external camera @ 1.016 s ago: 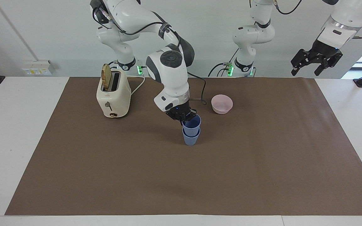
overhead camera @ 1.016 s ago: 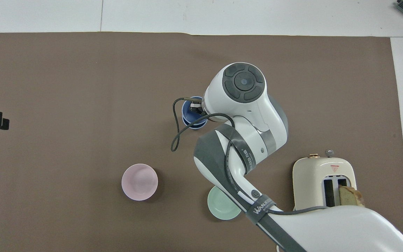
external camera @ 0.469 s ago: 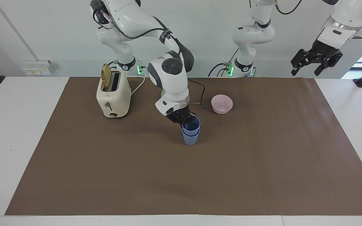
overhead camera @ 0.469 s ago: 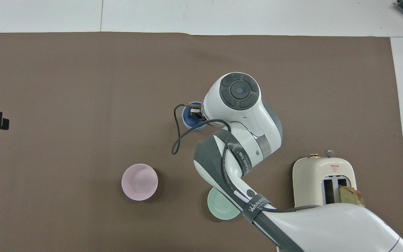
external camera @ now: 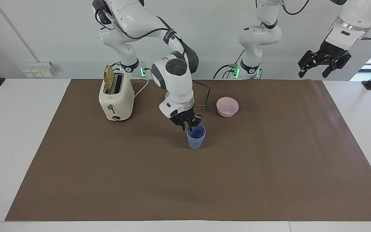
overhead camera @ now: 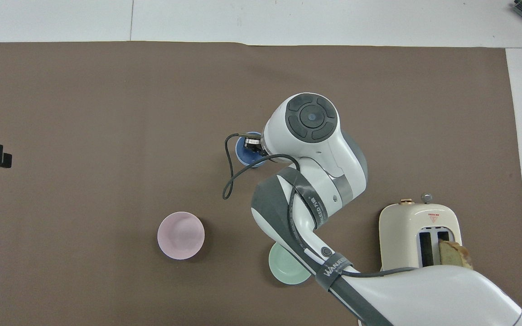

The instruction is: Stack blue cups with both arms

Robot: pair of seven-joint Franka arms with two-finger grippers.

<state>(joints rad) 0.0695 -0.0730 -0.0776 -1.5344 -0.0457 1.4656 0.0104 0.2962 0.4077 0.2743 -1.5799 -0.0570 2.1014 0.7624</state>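
Facing view: my right gripper [external camera: 190,124] has its fingers spread at the rim of the blue cups [external camera: 195,138], nested at frame centre. Lifting carelessly may tip them (one finger seems inside). My left gripper [external camera: 321,64] waits, spread, upper right.

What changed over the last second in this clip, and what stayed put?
The upper blue cup sank fully into the lower one, so the blue cups now sit nested on the brown mat. The right gripper let go and lowered slightly over the rim. The left gripper waits raised off the table; pink bowl, green bowl and toaster are unmoved.
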